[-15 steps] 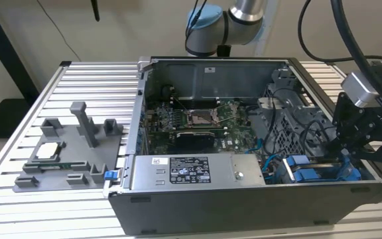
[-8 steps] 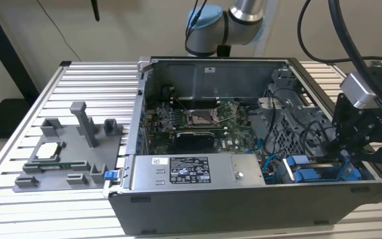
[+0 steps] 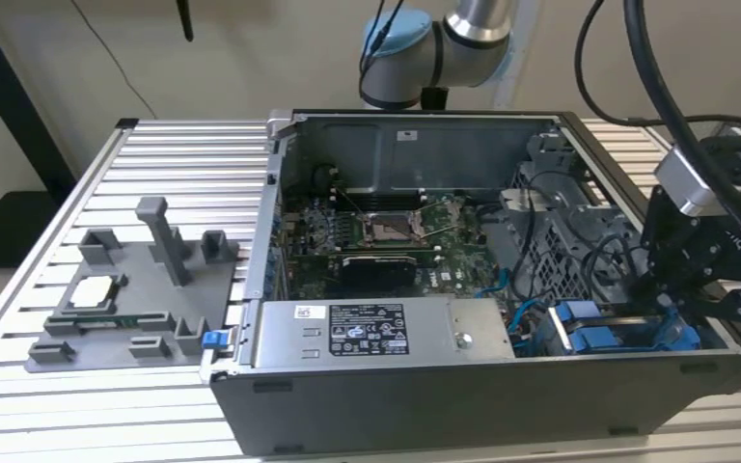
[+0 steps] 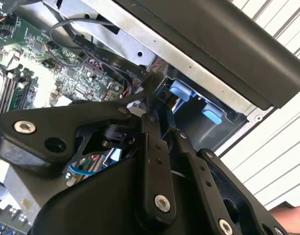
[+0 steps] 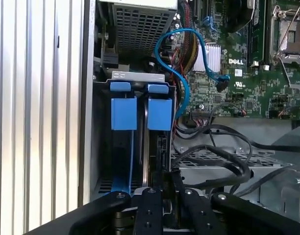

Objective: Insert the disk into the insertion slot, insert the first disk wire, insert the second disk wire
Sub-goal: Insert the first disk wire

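While the claw [image 5: 168,190] grips a black wire plug [image 5: 165,171], wiring looks unfinished.
Just ahead, the blue-framed silver-grey disk [image 5: 160,113] sits in the dark grey metal insertion slot [image 5: 138,76].

1. In the exterior view the hand [image 3: 664,307] stands behind and to the right of the insertion slot [image 3: 621,323], so it does not hide the blue carriers [image 3: 590,340] there
2. The arm [image 3: 454,39] is cut off by that view's upper edge
3. In the first wrist view the two blue carriers [image 5: 124,113] sink into shadow inside the insertion slot [image 5: 137,76]; what each holds cannot be told
4. The black cables [image 5: 223,159] run in behind the hand [image 5: 163,188], their ends hidden
5. In the second wrist view the hand [image 4: 152,105] covers much of the motherboard [image 4: 37,73]
6. A pale shape [image 4: 289,216] is cut by the picture's edge; what it is cannot be told
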Motion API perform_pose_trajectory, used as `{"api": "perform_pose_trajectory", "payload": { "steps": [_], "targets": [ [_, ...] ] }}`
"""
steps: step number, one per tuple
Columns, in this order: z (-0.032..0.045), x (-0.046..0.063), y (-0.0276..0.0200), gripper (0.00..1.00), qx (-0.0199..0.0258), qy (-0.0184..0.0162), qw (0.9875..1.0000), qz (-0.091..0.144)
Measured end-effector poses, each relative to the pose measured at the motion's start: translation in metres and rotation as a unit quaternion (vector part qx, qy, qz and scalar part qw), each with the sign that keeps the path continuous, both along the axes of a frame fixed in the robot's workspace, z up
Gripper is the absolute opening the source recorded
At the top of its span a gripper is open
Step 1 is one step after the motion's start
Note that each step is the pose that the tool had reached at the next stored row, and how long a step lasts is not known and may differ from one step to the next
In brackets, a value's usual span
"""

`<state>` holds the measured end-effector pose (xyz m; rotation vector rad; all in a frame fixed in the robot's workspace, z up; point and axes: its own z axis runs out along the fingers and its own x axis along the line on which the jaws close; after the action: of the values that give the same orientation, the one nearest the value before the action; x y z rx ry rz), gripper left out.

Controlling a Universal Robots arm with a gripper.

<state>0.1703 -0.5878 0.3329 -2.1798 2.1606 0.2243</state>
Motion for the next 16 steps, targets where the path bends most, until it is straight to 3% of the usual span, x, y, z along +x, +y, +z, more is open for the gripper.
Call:
{"api": "perform_pose_trajectory", "payload": {
  "steps": [1,6,12,16],
  "targets": [
    [-0.0009,0.000,0.0000,1.00,0.0009,0.0000,1.0000,0.000],
    [0.0021,0.000,0.0000,1.00,0.0008,0.0000,1.0000,0.000],
    [0.0218,0.000,0.0009,1.00,0.0007,0.0000,1.0000,0.000],
    [0.0331,0.000,0.0033,1.00,0.0007,-0.0045,1.0000,0.000]
  ]
}}
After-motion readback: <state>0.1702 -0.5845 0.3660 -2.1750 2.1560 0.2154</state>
